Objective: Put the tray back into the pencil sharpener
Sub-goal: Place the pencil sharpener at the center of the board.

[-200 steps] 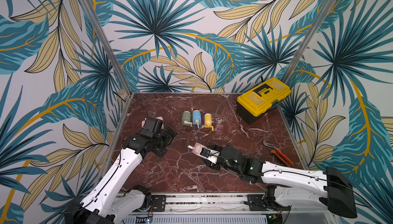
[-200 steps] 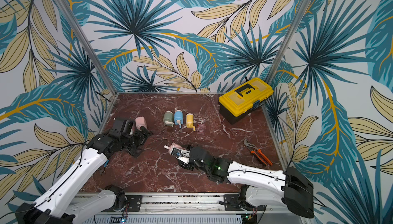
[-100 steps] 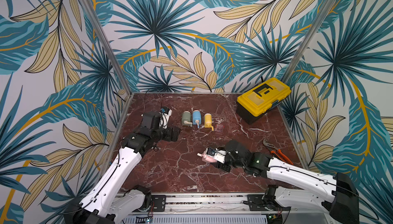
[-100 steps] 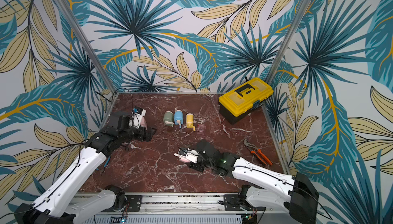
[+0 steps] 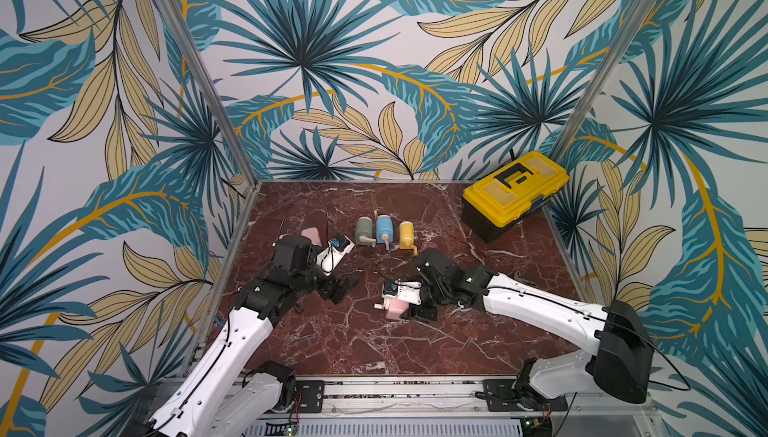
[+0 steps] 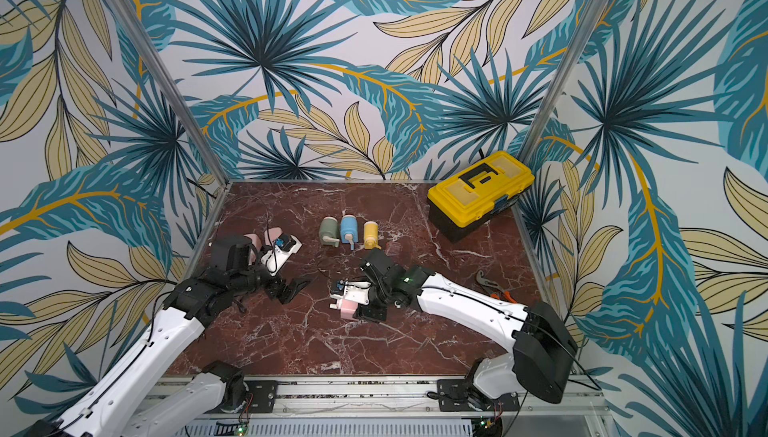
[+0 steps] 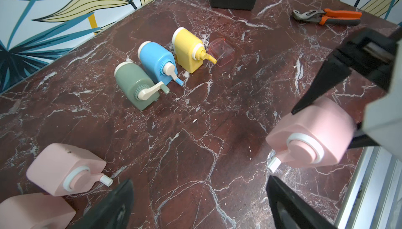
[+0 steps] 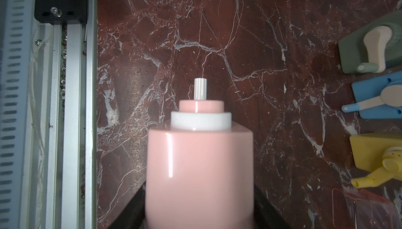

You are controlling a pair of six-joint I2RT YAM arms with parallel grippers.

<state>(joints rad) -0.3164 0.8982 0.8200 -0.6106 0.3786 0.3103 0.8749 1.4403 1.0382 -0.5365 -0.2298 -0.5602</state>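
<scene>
Across a red-brown marble desk (image 5: 374, 347) veined in white, both top views show the right tool (image 5: 409, 305) clamped on a glossy pink pencil sharpener (image 5: 392, 309), a rounded block with a white collar. The left tool (image 5: 343, 288) hangs with its jaws spread wide and nothing between them. Toward the back a green sharpener (image 5: 365, 229), a blue sharpener (image 5: 384, 227) and a yellow sharpener (image 5: 406, 232) sit in a row, with one yellow-lidded toolbox (image 5: 515, 190) in the far corner. From the left wrist, the tray (image 7: 220, 51), a single small clear box tinted red, lies on the desk just beside the yellow sharpener and well apart from the held one. Two further pink sharpeners (image 7: 65, 169) lie close together, and one pair of orange-handled pliers (image 7: 326, 16) rests near the edge. From the right wrist, the held sharpener's smooth body fills the lower middle of the frame, its ribbed white stub pointing outward. That makes six sharpeners in all.
</scene>
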